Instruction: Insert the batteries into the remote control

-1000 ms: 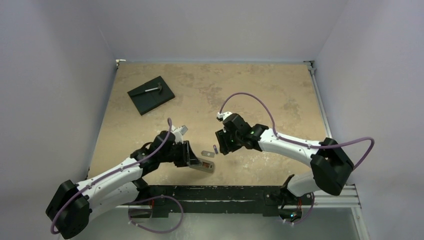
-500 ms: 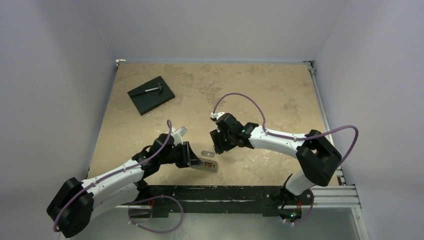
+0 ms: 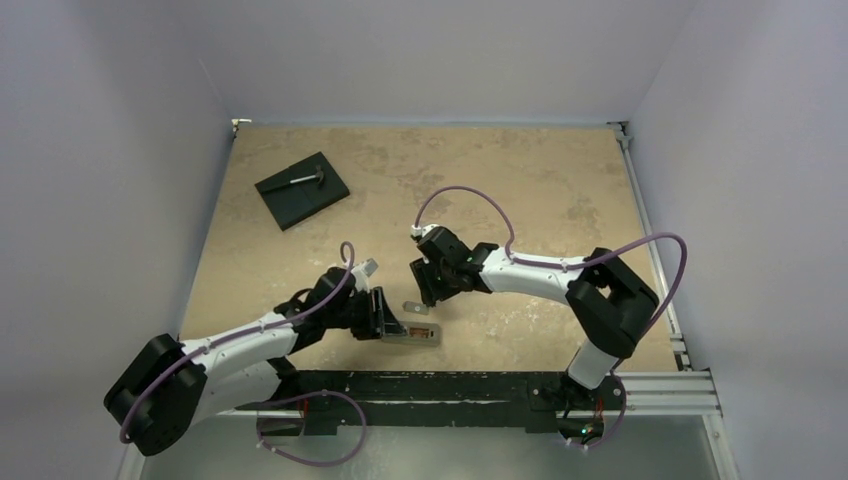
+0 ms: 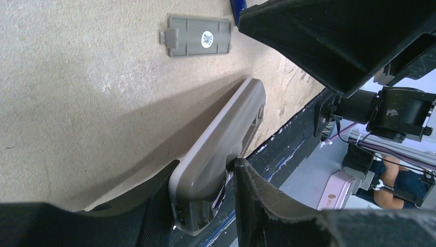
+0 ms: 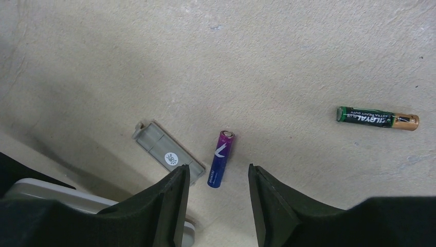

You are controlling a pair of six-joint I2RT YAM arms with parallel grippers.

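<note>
My left gripper (image 4: pixel 204 177) is shut on the near end of the remote control (image 4: pixel 222 139), which is held with its open battery compartment facing up and the grey back showing; both also show in the top view, gripper (image 3: pixel 381 314) and remote (image 3: pixel 417 334). My right gripper (image 5: pixel 218 180) is open and hovers just above the bluish-purple battery (image 5: pixel 221 157), which lies between its fingers (image 5: pixel 169 203) on the table. The green-and-gold battery (image 5: pixel 378 118) lies further right. In the top view the right gripper (image 3: pixel 430 291) hides both batteries.
The grey battery cover (image 5: pixel 165 153) lies flat beside the purple battery, also seen in the left wrist view (image 4: pixel 198 40) and top view (image 3: pixel 412 308). A black square slab (image 3: pixel 301 189) with a small grey hammer-like tool (image 3: pixel 305 179) sits at the far left. The table's near edge (image 4: pixel 288 136) runs beside the remote.
My right gripper has moved left and a little nearer, over the purple battery. My left gripper with the remote has come down slightly.
</note>
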